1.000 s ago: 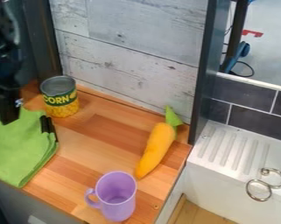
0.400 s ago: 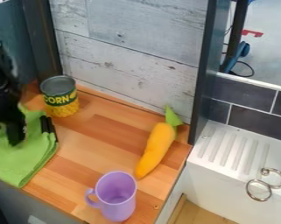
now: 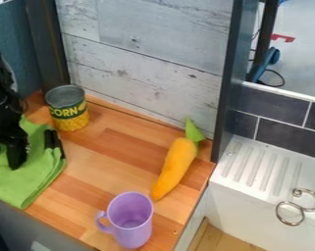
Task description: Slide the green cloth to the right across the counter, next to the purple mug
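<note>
At the left edge, the black gripper (image 3: 4, 158) hangs low over the folded green cloth (image 3: 32, 181), its two fingers apart with green showing between them. Whether the fingertips touch the cloth, I cannot tell. A narrow black object (image 3: 53, 139) lies at the cloth's right side. Behind and to the right of the gripper, the corn can (image 3: 68, 110) stands upright by the wall. An orange carrot-like toy with a green leafy top (image 3: 173, 166) lies on the right of the wooden counter. The purple mug (image 3: 132, 223) stands upright at the front, handle to the left.
A whitish wood-plank wall (image 3: 143, 68) bounds the counter's back, with a dark post (image 3: 226, 93) at its right end. To the right is a white sink with a ridged drainboard (image 3: 261, 164), and metal rings (image 3: 291, 213) hang at its front.
The gripper has come down and slightly rightward over the green cloth, and its two fingers now show apart. The can, orange toy and mug have stayed in place.
</note>
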Robot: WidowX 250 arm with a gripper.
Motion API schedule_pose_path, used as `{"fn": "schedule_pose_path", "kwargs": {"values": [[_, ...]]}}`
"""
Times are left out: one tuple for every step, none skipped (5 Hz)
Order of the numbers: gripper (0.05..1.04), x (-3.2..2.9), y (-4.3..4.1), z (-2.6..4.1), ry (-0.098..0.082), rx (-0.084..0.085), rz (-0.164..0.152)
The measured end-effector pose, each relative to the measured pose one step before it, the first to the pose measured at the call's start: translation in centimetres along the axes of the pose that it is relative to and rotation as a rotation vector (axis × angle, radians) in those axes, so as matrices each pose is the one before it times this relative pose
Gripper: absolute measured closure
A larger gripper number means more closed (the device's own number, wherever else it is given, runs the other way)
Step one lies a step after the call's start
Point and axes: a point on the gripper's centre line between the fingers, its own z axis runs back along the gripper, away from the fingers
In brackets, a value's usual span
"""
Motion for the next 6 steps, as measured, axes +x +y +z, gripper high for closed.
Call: {"fn": "schedule_pose_path", "kwargs": {"values": [[0.084, 0.555, -3.339, -0.17, 0.0467, -0.0591, -0.0659], [0.084, -0.031, -4.748, 0.066, 0.079, -0.0352, -0.11], [0.083, 0.817, -2.887, -0.005, 0.0091, -0.0317, -0.0552], [0.083, 0.53, -2.369, 0.043, 0.0243, -0.0147, -0.0584], [0.084, 0.156, -0.887, 0.01, 0.0012, -0.0321, 0.0294], [0.084, -0.143, -1.819, 0.0, 0.0114, -0.0086, -0.0038]]}}
